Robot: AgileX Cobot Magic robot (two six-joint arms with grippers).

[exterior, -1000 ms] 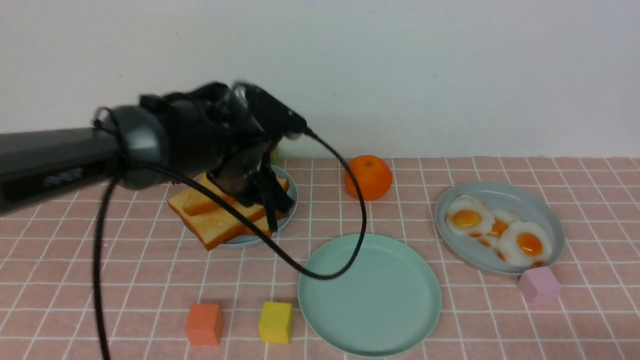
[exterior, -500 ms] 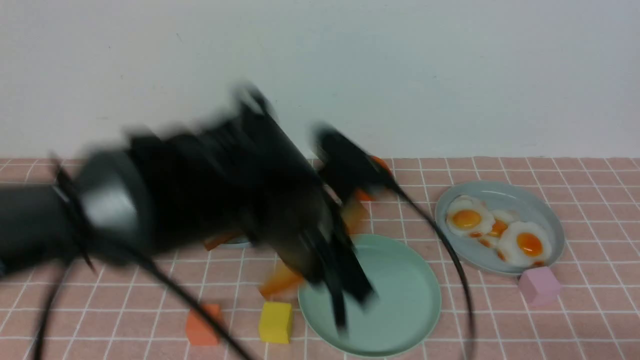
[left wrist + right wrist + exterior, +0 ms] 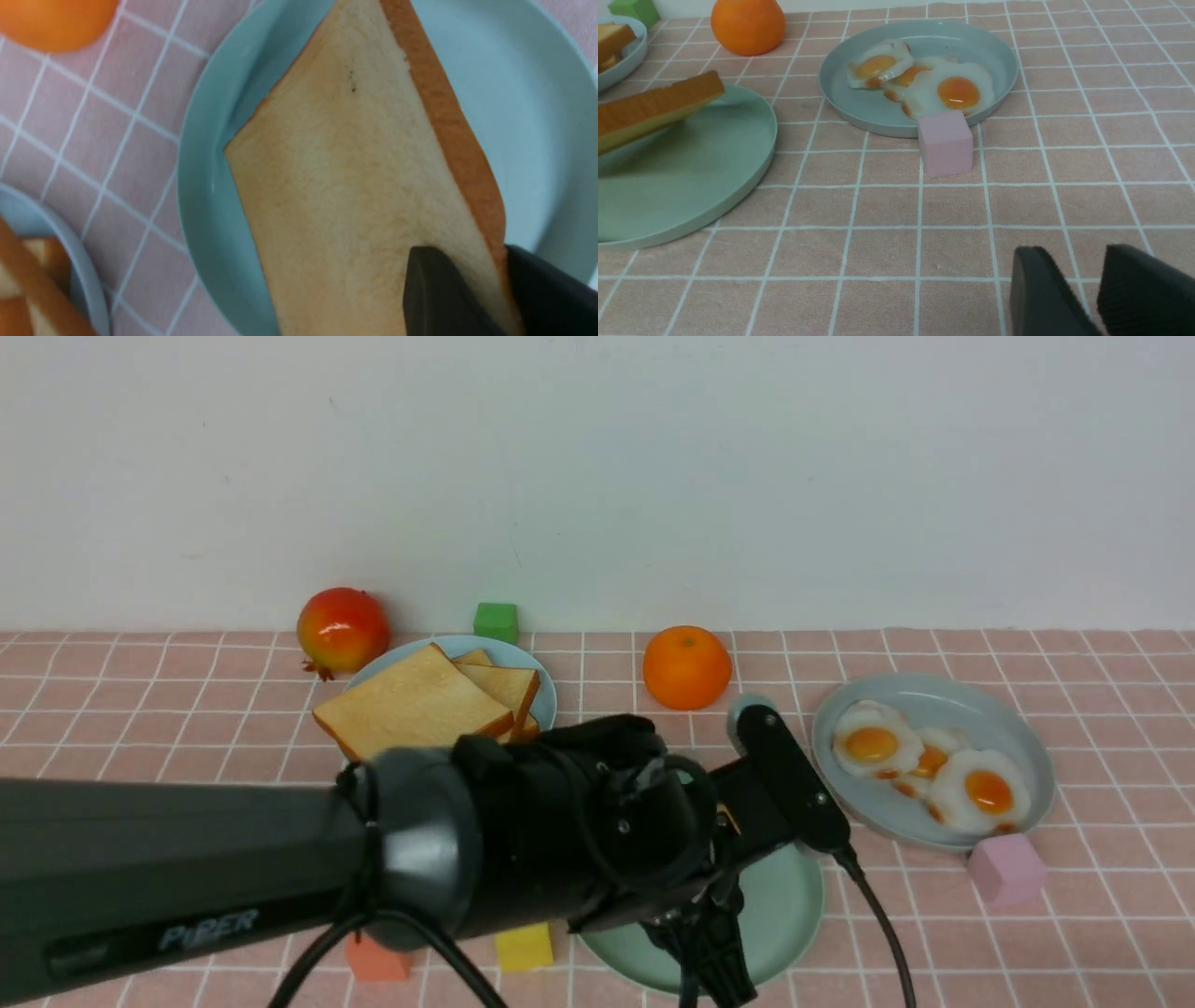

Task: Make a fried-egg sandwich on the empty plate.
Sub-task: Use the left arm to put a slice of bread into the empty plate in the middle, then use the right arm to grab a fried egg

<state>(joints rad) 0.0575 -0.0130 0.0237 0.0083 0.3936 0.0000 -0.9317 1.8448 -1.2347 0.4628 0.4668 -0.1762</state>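
My left gripper (image 3: 467, 252) is shut on the corner of one golden toast slice (image 3: 355, 186). It holds the slice tilted just over the round mint-green plate (image 3: 205, 186). In the front view my left arm covers most of that plate (image 3: 794, 905), and the gripper (image 3: 709, 961) points down at its near side. More toast slices (image 3: 411, 709) lie on the pale-blue plate (image 3: 544, 695). Three fried eggs (image 3: 971, 789) lie in the grey-blue oval dish (image 3: 1036, 756). My right gripper (image 3: 1078, 254) hovers low over the cloth, empty, with a narrow gap between its fingers. It shows only in the right wrist view.
An orange (image 3: 686, 667), a pomegranate (image 3: 343, 628) and a green cube (image 3: 495, 621) sit at the back. A pink cube (image 3: 1006, 868) stands against the egg dish's near rim. A yellow cube (image 3: 523, 947) and an orange cube (image 3: 378, 961) lie near the front, left of the mint plate.
My left arm lifted one toast slice off the pale-blue plate and swung right and nearer. It now holds the slice over the mint-green plate.
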